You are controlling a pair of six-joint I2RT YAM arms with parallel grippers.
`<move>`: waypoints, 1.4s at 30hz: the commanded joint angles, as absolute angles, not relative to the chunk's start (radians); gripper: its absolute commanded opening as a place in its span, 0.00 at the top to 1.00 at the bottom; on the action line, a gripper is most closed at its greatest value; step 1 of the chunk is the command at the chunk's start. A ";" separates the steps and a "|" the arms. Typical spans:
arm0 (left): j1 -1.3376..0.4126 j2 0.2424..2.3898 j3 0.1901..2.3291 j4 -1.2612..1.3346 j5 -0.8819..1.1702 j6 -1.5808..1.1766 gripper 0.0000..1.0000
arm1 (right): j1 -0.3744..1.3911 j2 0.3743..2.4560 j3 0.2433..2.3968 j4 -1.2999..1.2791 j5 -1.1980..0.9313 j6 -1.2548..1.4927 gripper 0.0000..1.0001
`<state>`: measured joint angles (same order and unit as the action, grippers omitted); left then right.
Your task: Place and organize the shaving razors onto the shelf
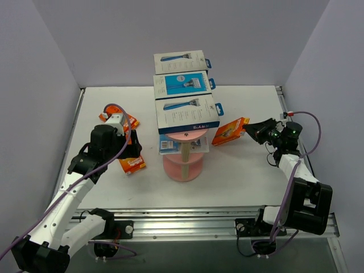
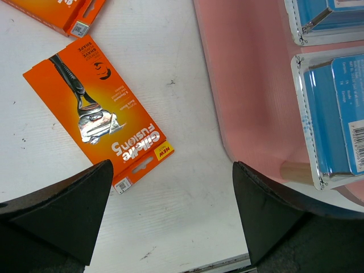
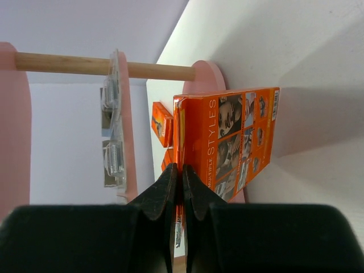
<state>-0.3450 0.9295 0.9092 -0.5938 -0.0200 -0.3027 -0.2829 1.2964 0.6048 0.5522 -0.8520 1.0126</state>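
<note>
Black fingers (image 3: 165, 193) of the right hand (image 3: 182, 187) are clenched on the edge of an orange razor pack (image 3: 227, 142), held off the desk just beside the pink shelf (image 1: 183, 168). Opposite, the left hand (image 2: 172, 170) hangs spread wide, grasping nothing, over a second orange pack (image 2: 99, 114) lying flat on the white desk (image 1: 239, 176); a third orange pack (image 2: 62, 14) lies near it. Three white-and-blue boxes (image 1: 187, 114) sit in a row on the shelf's top tier, with clear blister packs (image 2: 335, 114) on a tier below. Pale lilac walls (image 1: 51, 68) close in three sides.

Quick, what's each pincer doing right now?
Left pincer: open, holding nothing.
Right pincer: closed on an orange razor pack.
</note>
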 commanded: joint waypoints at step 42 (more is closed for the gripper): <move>-0.341 0.908 0.939 -0.572 -0.003 -0.296 0.05 | -0.092 1.379 0.410 0.933 -0.904 1.131 1.00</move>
<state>-0.3450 0.9253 0.9092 -0.5938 -0.0151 -0.3027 -0.0971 1.3895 0.3870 0.9417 -0.8806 1.2079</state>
